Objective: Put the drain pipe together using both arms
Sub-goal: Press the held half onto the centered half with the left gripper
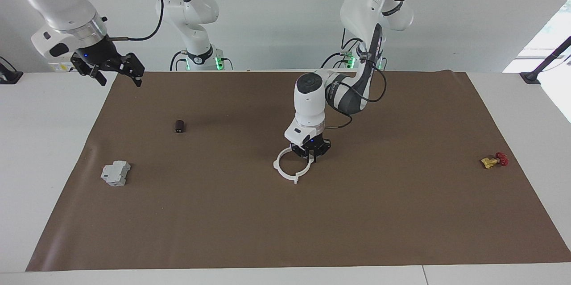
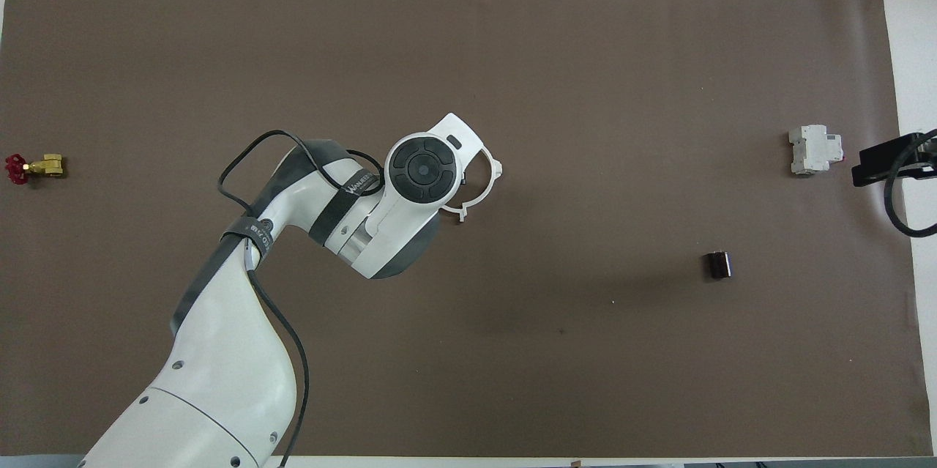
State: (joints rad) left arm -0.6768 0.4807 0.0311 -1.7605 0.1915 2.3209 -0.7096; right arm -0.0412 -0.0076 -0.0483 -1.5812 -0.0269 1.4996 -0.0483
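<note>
The drain pipe point(image 1: 275, 165) shows as a thin white ring with small tabs near the middle of the brown mat. My left gripper point(image 1: 312, 156) points straight down and is shut on the ring's rim, on the side toward the left arm's end. Whether the ring rests on the mat or hangs just above it I cannot tell. In the overhead view the left wrist covers most of the drain pipe point(image 2: 489, 182) and hides the fingers. My right gripper point(image 1: 119, 77) hangs open and empty, high over the mat's edge at the right arm's end; it waits there point(image 2: 878, 164).
A grey blocky device point(image 1: 115, 173) lies toward the right arm's end, with a small dark cylinder point(image 1: 179, 126) nearer to the robots. A yellow-and-red valve point(image 1: 494, 160) lies toward the left arm's end. The brown mat point(image 1: 285, 231) covers most of the table.
</note>
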